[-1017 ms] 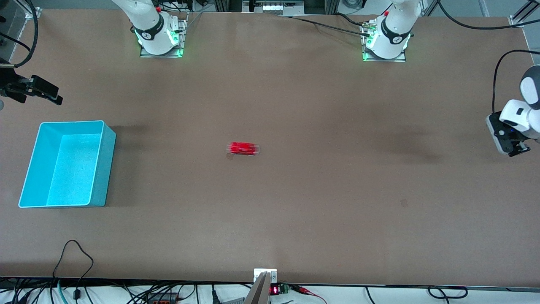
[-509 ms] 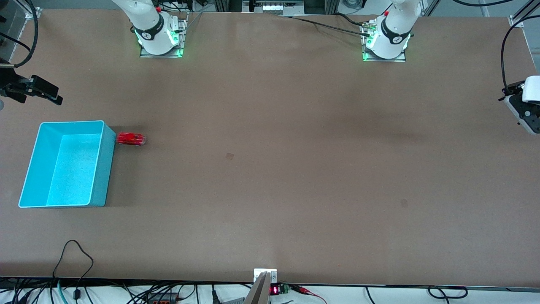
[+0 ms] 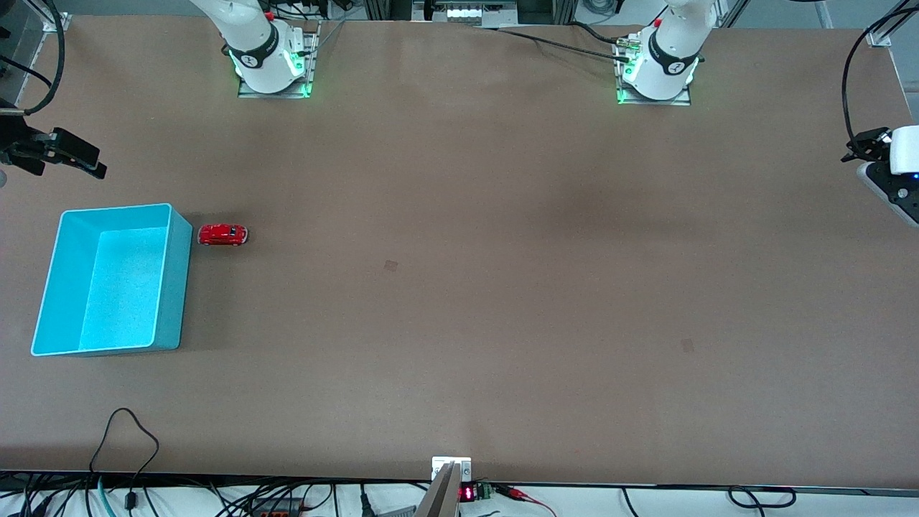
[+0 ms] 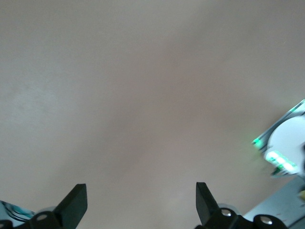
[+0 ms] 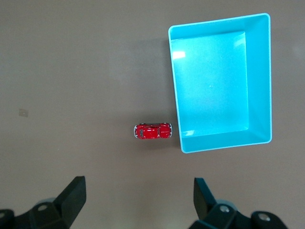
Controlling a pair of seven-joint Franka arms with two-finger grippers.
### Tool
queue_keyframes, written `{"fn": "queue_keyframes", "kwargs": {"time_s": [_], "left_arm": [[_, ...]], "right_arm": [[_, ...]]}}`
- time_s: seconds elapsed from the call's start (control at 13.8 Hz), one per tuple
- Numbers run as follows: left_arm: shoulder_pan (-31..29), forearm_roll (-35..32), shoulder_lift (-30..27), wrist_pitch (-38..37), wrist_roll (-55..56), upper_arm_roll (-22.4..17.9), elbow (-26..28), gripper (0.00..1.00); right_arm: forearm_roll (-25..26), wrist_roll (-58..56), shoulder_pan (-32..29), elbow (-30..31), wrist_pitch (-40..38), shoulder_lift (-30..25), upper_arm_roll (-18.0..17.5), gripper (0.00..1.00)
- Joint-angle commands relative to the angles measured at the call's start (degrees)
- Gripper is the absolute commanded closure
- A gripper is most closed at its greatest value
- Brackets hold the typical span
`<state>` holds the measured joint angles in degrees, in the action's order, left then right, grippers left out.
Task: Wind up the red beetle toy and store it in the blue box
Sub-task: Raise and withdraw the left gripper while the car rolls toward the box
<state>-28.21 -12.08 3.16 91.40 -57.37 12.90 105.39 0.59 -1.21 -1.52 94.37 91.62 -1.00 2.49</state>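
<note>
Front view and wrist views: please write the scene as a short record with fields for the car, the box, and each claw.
car: red car stands on its wheels on the table, outside the box
car to box: beside the box wall, a small gap between them
box: blue box is open on top, nothing in it, at the right arm's end of the table
right claw: right claw is open, holds nothing, high over the car and box
left claw: left claw is open, holds nothing, over bare table at the left arm's end
</note>
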Motion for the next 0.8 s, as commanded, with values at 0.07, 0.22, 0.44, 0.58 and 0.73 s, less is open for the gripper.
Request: {"fn": "queue_keyframes", "kwargs": {"time_s": [0.07, 0.22, 0.44, 0.58, 0.73], "left_arm": [[-0.18, 1.88, 0.53, -8.94, 11.10, 6.51, -6.86, 0.00], [-0.18, 1.88, 0.61, -14.12, 19.18, 11.33, -9.84, 0.00], [-0.18, 1.88, 0.61, -18.00, 32.80, 19.34, -12.31, 0.00], [-0.18, 1.79, 0.61, -19.67, 40.46, 22.34, -12.49, 0.00], [-0.18, 1.79, 0.61, -20.12, 44.78, 23.57, -12.49, 0.00]], "right_arm": [[-0.42, -0.81, -0.33, -0.76, 0.83, 0.29, -0.12, 0.00], [-0.50, -0.64, -0.32, -0.76, 1.45, 0.64, -0.12, 0.00], [-0.59, -0.72, -0.06, -0.76, 1.63, 0.82, -0.21, 0.00], [-2.52, -0.90, -0.23, -0.76, 1.63, 2.14, -0.21, 0.00], [-2.96, -0.99, -0.24, -0.85, 1.63, 3.71, -0.21, 0.00]]}}
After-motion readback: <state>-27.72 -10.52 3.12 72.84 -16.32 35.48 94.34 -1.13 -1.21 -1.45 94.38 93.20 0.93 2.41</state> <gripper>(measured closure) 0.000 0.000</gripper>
